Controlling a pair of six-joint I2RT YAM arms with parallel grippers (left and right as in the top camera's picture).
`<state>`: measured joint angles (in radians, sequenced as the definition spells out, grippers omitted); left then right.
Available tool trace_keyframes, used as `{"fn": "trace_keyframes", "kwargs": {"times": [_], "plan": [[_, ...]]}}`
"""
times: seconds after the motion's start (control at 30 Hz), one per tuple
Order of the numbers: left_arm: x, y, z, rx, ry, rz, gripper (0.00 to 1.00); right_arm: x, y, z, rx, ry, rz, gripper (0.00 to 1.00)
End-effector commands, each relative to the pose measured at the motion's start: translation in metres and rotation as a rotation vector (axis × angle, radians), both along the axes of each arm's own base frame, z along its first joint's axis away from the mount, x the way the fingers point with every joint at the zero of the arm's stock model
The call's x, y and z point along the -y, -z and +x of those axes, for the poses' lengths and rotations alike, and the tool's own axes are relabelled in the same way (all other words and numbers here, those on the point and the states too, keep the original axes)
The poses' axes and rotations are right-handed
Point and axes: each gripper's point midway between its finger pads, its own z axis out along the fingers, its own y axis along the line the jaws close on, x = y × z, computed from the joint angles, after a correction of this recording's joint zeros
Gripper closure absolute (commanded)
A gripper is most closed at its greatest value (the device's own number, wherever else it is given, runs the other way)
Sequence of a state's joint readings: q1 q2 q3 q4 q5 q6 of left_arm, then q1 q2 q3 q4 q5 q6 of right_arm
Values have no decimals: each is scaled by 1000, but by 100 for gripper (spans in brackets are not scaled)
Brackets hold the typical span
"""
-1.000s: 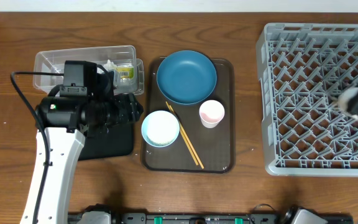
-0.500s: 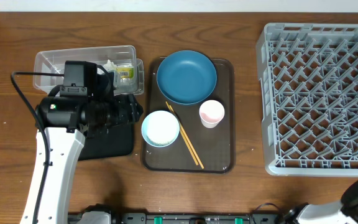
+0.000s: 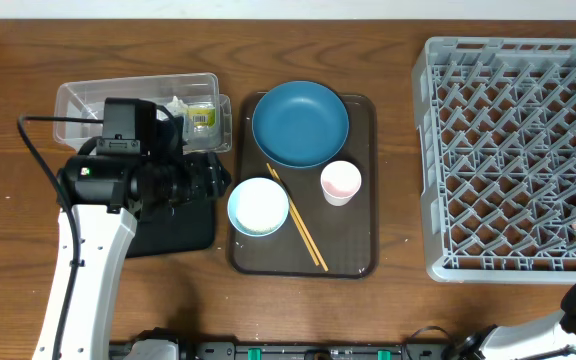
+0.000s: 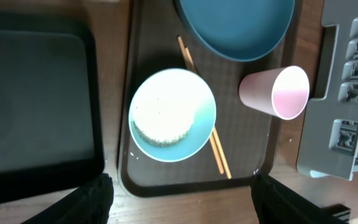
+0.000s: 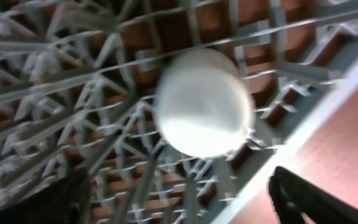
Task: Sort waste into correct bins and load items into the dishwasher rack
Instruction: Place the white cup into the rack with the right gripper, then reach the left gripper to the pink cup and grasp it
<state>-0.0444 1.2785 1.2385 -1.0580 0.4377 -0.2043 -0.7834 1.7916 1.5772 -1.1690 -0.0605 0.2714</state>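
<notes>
Left gripper (image 4: 188, 204) hangs spread wide with nothing between its fingers; I see its two dark fingertips (image 4: 92, 199) at the bottom edge of the left wrist view. Just above them in that view stands the light blue bowl (image 4: 173, 115), white inside, with rice grains (image 4: 160, 124) lying across its bottom; it rests on the dark brown serving tray (image 4: 135, 180). Wooden chopsticks (image 4: 219, 155) run diagonally past the bowl's right side, partly hidden by its rim; the pink cup (image 4: 275, 92) sits to the right of them, apart from the bowl; the dark blue plate (image 4: 235, 25) fills the top centre. To the left of the serving tray lies the black tray (image 4: 36, 106).

From overhead I find the clear tub (image 3: 78, 100) in the upper left of the frame, with the yellow-green wrapper (image 3: 201, 117) and the white tissue (image 3: 176, 105) at its right end; the left arm (image 3: 88, 250) covers part of the tub and part of the black tray. On the right of the frame, the grey rack (image 3: 488, 150) takes up nearly everything.

Over there the right gripper (image 5: 179, 208) is released too, its fingers far apart at the lower corners of the right wrist view, grasping nothing; a pale cup (image 5: 204, 102) lies on the rack's lattice above them, close to the rack's rim; it is too blurred for me to tell which way up it sits. Overhead, that cup shows at the right edge of the frame, inside the rack.
</notes>
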Motion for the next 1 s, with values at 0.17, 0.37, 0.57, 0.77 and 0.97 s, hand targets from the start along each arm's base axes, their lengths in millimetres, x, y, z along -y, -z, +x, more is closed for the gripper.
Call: {"fn": "trace_keyframes", "kwargs": {"times": [0.17,0.37,0.57,0.77,0.97], "plan": [[32,-19,22,173,131,-2,26,-63,-72,32,258,-218,31,15],[82,-23,36,279,270,-2,25,-135,-100,40,280,-454,13,15],[132,15,36,206,402,-3,25,-189,-93,39,183,-631,1,15],[168,71,35,98,491,18,25,-220,-83,37,119,-742,-23,15],[190,113,38,49,537,31,27,-238,-70,34,81,-801,-18,15]]}}
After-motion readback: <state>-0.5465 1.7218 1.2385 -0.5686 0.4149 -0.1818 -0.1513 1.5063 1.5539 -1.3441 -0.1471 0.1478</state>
